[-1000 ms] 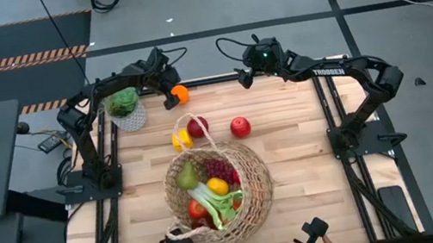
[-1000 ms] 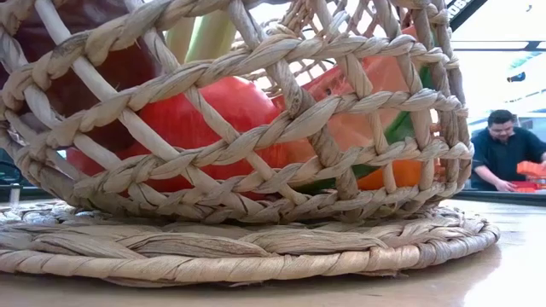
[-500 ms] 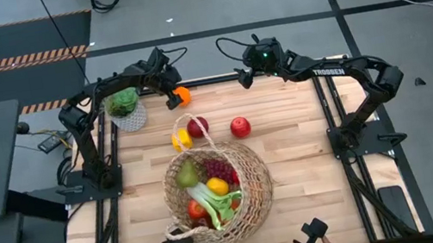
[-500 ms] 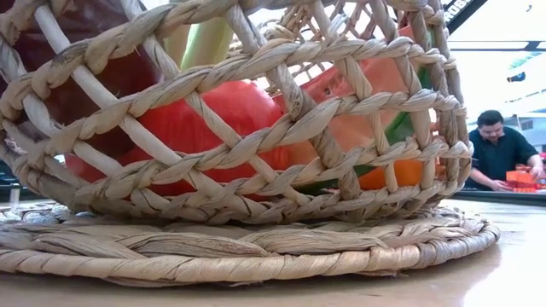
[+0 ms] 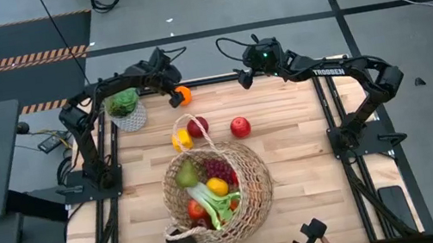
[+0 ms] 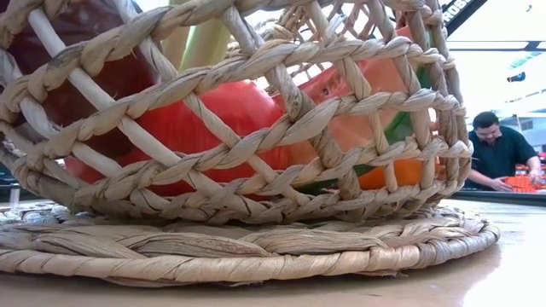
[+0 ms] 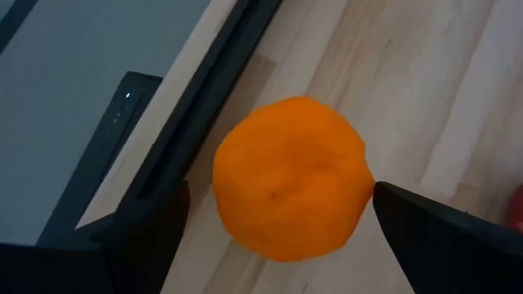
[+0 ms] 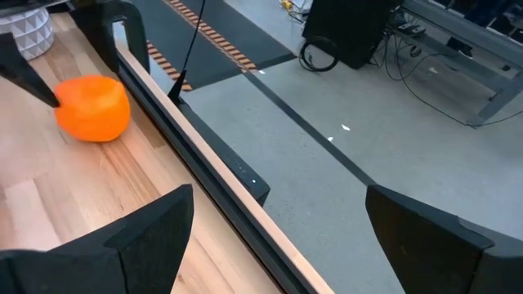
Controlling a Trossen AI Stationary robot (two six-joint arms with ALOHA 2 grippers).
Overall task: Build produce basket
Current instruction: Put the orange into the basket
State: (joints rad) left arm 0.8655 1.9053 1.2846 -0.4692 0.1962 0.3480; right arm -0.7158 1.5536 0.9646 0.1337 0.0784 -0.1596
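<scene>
Wicker basket [image 5: 249, 188] sits at the table's near middle, its leek [image 5: 207, 201] lying long axis near-to-far. Beyond it lie a lemon [image 5: 182, 139] and two apples [image 5: 240, 126]. At the far edge, the left gripper [image 5: 177, 98] hovers open at an orange [image 7: 290, 178]; the right gripper [image 5: 243, 77] hangs open.

Wooden table [image 5: 293, 162] bears basket [image 5: 253, 187], apples [image 5: 240, 126] (perhaps a lemon [image 5: 181, 140]).
</scene>
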